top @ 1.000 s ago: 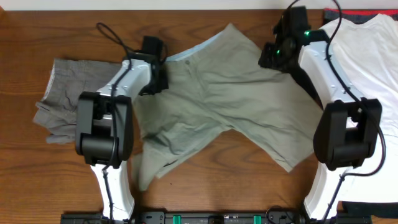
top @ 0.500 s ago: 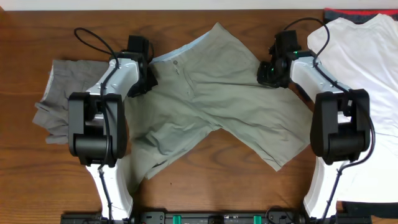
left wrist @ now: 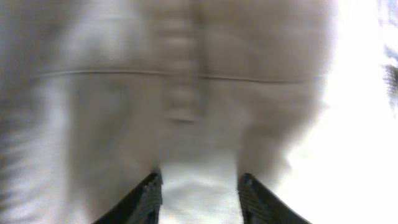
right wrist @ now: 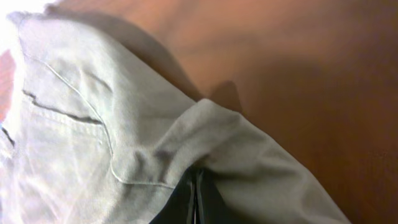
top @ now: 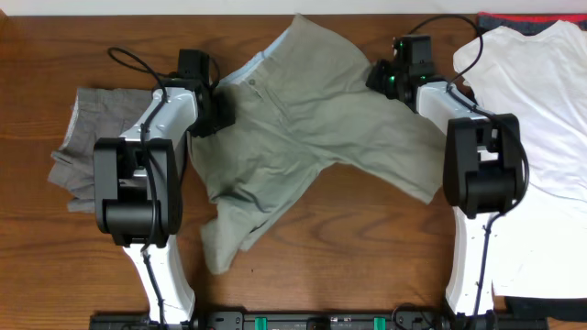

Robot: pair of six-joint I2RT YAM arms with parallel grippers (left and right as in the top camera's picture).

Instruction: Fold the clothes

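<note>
The light khaki trousers (top: 312, 119) lie crumpled across the middle of the wooden table, with the waistband at the far edge and one leg trailing toward the front left. My left gripper (top: 218, 117) is at their left edge. In the left wrist view its fingers (left wrist: 199, 186) are opening at the khaki cloth (left wrist: 186, 93). My right gripper (top: 378, 81) is at the outer edge of the right leg. In the right wrist view its fingers (right wrist: 196, 186) are pinched shut under a fold of the khaki cloth (right wrist: 124, 143).
Darker grey trousers (top: 92, 147) lie bunched at the left of the table. A white T-shirt (top: 541, 119) lies spread at the right, with a dark red-edged garment (top: 514, 16) behind it. Bare wood (top: 367, 257) shows in front of the trousers.
The right gripper has moved toward the far edge and to the left, closing on the khaki trousers. The waistband now sits higher and the right leg has swung inward.
</note>
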